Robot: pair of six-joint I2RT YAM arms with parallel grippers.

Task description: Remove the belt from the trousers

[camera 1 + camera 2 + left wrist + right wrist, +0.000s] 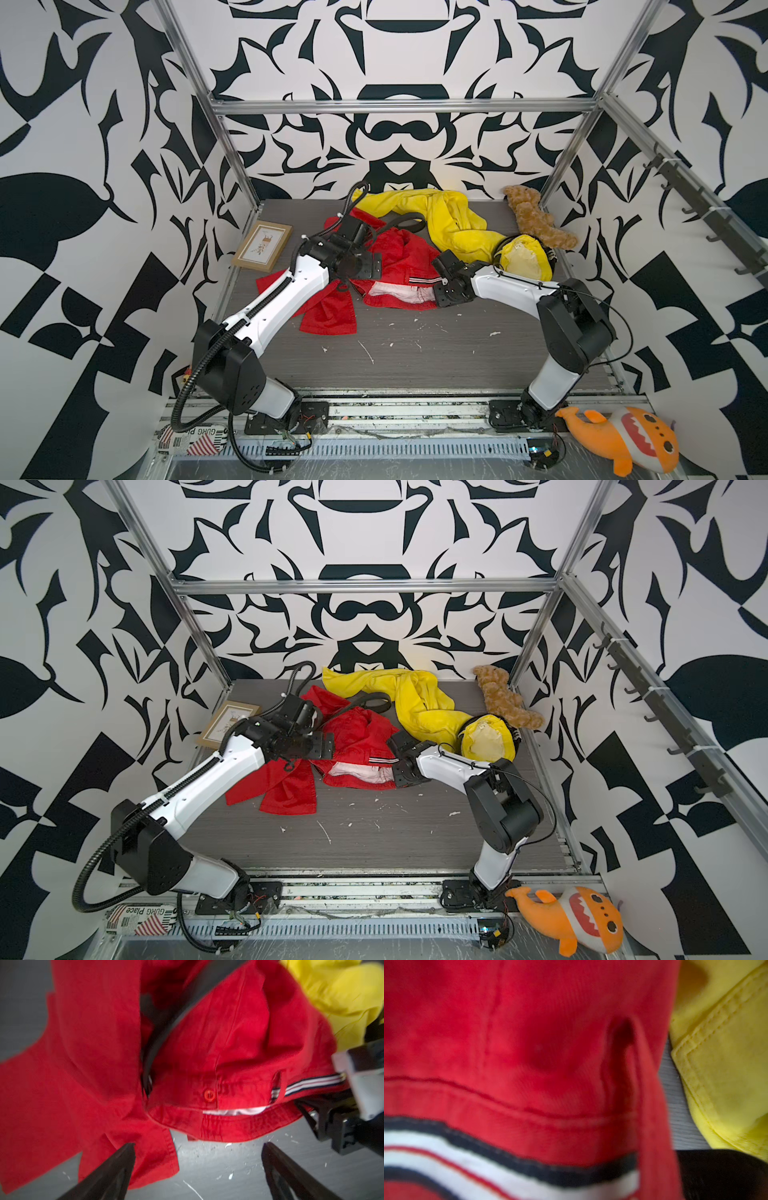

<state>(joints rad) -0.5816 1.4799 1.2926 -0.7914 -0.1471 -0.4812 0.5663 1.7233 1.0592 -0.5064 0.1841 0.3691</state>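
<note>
1. Watching both top views, you see the belt [419, 226] looped between the red trousers [399, 257] and the yellow trousers [453, 224]. One end runs under red cloth. The right gripper [436, 289] sits at the red waistband.
2. Left wrist view: the left gripper [198, 1145] is spread wide and holds nothing, above the table [228, 1167]. If you catch cloth along with the belt, the trousers may drag with it.
3. Right wrist view: you cannot tell whether that gripper pinches the waistband. If it does not, nothing anchors the trousers.
4. No container shows in any view.
</note>
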